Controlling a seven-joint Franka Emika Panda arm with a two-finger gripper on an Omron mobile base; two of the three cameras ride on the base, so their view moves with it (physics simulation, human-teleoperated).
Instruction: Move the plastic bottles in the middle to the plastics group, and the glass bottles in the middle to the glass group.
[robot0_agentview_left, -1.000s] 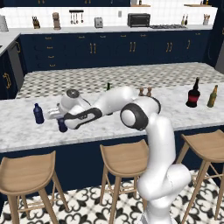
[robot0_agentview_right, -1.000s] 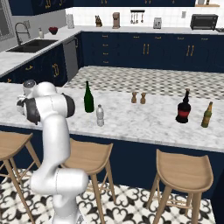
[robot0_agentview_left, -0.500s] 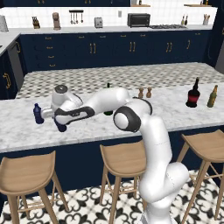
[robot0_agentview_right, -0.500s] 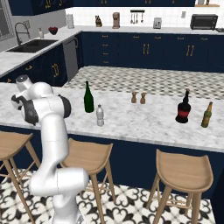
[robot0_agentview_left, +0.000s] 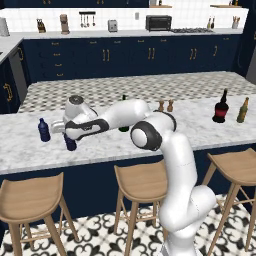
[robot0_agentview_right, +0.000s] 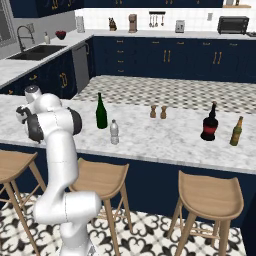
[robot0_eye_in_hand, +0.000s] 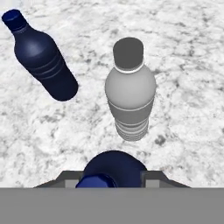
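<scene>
My gripper (robot0_agentview_left: 69, 138) reaches to the left end of the marble counter (robot0_agentview_left: 30, 150) and is shut on a navy blue plastic bottle (robot0_agentview_left: 70, 144). In the hand view this bottle (robot0_eye_in_hand: 111, 170) sits between the fingers (robot0_eye_in_hand: 70, 180). Just beyond it stands the plastics group: a navy bottle (robot0_eye_in_hand: 41, 57) and a clear-whitish bottle (robot0_eye_in_hand: 130, 89), both upright. The group's navy bottle (robot0_agentview_left: 44, 130) stands left of my gripper. In the middle stand the tall green glass bottle (robot0_agentview_right: 101, 111) and a small clear plastic bottle (robot0_agentview_right: 114, 132). The glass group, a red-labelled bottle (robot0_agentview_right: 210, 123) and an amber bottle (robot0_agentview_right: 235, 131), is at the right.
Two small shakers (robot0_agentview_right: 158, 112) stand behind the middle of the counter. Wooden stools (robot0_agentview_left: 30, 197) line the counter's front edge. Bare marble lies between the middle bottles and the glass group.
The hand has swung a little to the left and turned over the navy bottle. The held bottle has hardly shifted on the counter.
</scene>
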